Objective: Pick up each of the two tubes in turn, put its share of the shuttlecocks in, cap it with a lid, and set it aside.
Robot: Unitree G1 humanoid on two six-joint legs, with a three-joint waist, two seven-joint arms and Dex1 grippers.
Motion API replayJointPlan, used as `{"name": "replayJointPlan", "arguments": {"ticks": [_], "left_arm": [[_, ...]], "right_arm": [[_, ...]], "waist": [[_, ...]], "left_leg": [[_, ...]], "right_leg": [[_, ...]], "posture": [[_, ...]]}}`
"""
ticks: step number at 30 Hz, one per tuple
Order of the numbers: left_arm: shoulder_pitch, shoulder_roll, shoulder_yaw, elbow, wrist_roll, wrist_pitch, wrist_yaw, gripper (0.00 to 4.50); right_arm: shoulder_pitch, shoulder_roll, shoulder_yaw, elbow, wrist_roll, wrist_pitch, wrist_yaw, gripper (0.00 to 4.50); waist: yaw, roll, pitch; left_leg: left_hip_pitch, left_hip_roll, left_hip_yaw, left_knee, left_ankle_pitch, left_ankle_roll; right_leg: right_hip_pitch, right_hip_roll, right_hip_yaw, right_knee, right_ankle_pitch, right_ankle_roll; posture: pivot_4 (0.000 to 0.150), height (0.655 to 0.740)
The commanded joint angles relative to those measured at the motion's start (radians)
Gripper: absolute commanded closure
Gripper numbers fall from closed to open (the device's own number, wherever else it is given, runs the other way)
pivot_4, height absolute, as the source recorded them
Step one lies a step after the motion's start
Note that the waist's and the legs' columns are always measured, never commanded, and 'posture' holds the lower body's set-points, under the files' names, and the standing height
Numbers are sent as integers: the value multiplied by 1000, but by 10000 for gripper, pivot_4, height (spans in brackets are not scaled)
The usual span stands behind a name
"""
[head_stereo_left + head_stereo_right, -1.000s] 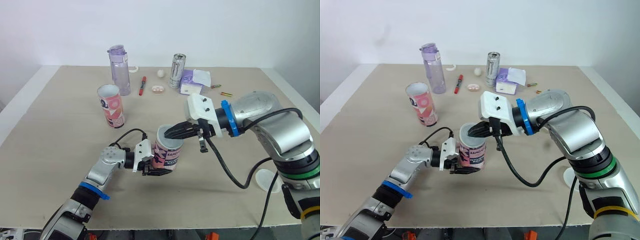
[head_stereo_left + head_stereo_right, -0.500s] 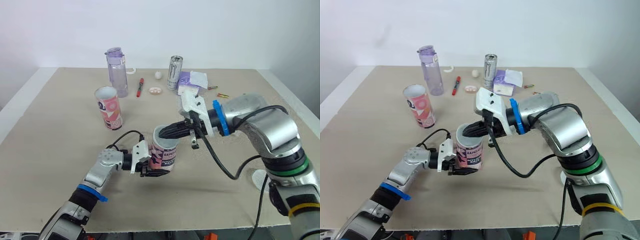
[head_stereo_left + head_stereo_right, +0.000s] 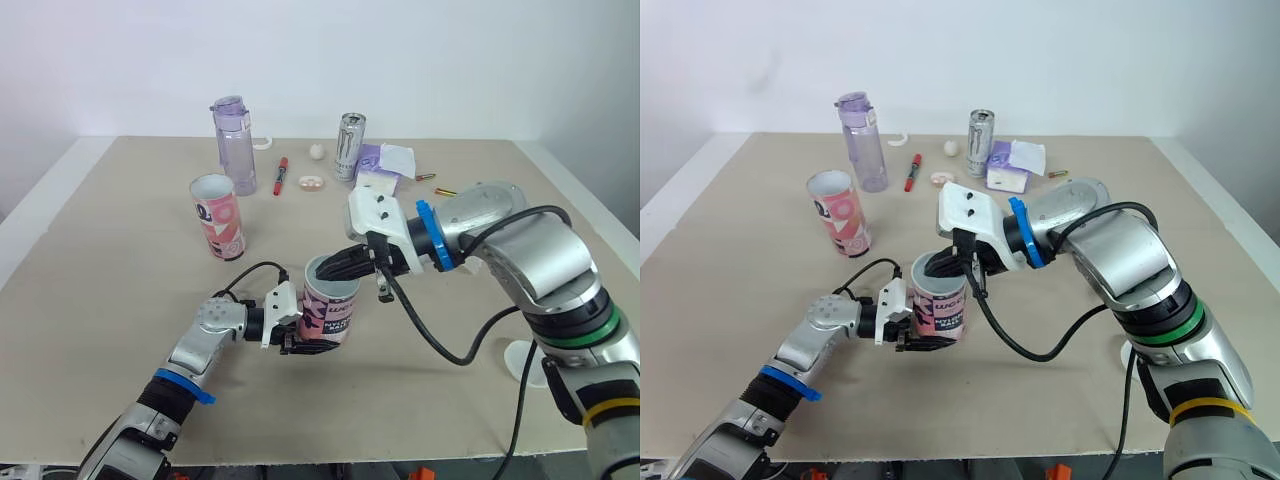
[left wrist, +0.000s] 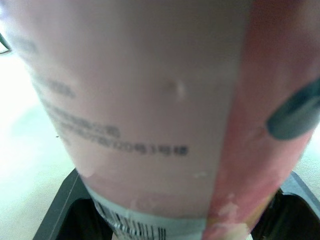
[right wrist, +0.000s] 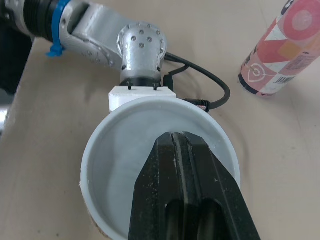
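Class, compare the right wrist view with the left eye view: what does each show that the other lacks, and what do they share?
Right wrist view, not left eye: straight down onto the pale lid on the tube, and the right tool with fingers pressed together at its mouth. Left eye view, not right wrist: the left tool clamped round the tube's base, plus bottle, can, marker and a loose lid. Both: the held tube, the second tube, the table.
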Motion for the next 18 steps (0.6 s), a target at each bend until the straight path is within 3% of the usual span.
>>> {"name": "replayJointPlan", "arguments": {"ticks": [1, 8, 13, 18], "left_arm": [[3, 14, -11, 43, 57, 23, 33, 16421], [5, 18, -8, 34, 54, 21, 37, 16421], [-1, 21, 2, 30, 51, 1, 39, 16421], [-7, 29, 10, 24, 48, -7, 34, 16421]], "right_arm": [[48, -6, 157, 39, -44, 34, 28, 44537], [23, 5, 126, 40, -33, 37, 47, 44537], [30, 16, -169, 15, 164, 90, 61, 44537], [146, -30, -504, -22, 335, 115, 58, 44537]], "waist": [[0, 0, -2], [3, 0, -8], [5, 0, -8], [19, 4, 6]], "left_leg": [[1, 0, 0, 0, 0, -1], [2, 3, 0, -1, -4, -6], [2, 5, 0, -1, -4, -7], [-6, 5, 1, -1, -3, -5]], "right_leg": [[0, -4, -5, 0, 0, 0], [0, -26, -35, -3, 0, 0], [0, -33, -51, -4, 0, 0], [0, -40, -64, -6, 6, -2]], "posture": [[1500, 7400], [1500, 7400], [1500, 7400], [1500, 7400]]}}
